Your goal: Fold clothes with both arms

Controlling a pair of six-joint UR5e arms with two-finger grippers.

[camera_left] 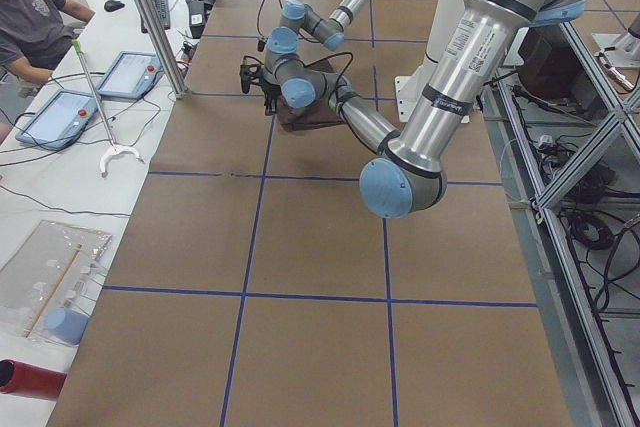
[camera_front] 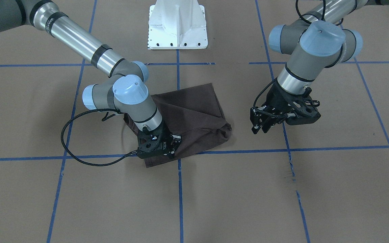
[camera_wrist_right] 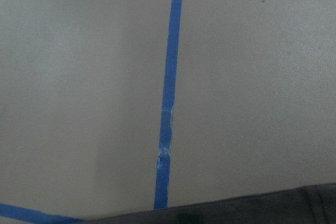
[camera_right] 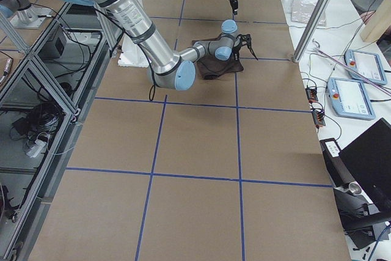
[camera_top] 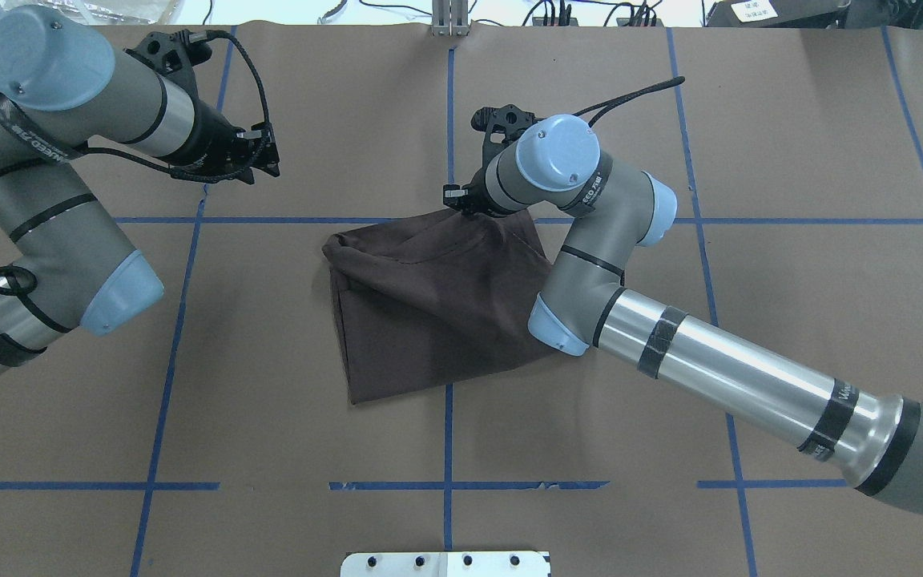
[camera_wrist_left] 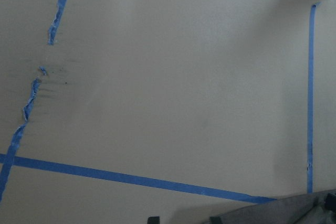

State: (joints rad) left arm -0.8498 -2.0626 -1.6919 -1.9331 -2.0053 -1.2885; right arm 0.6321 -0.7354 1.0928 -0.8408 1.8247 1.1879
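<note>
Our right end effector (camera_front: 173, 145) is sitting on the folded T-shirt (camera_front: 194, 114) at its far edge — grip we cannot tell — while our left end effector (camera_front: 261, 127) is hovering released over the desk (camera_front: 333, 189).

In the front-facing view the T-shirt (camera_front: 194, 114) is folded over itself, hiding its collar, sleeves and chest print. The right gripper (camera_front: 171, 147) sits at the shirt's 7 o'clock corner. Its own body masks the jaws, so any pinch on the cloth is unclear. The white pedestal (camera_front: 177, 30) is cropped at 12 o'clock.
</note>
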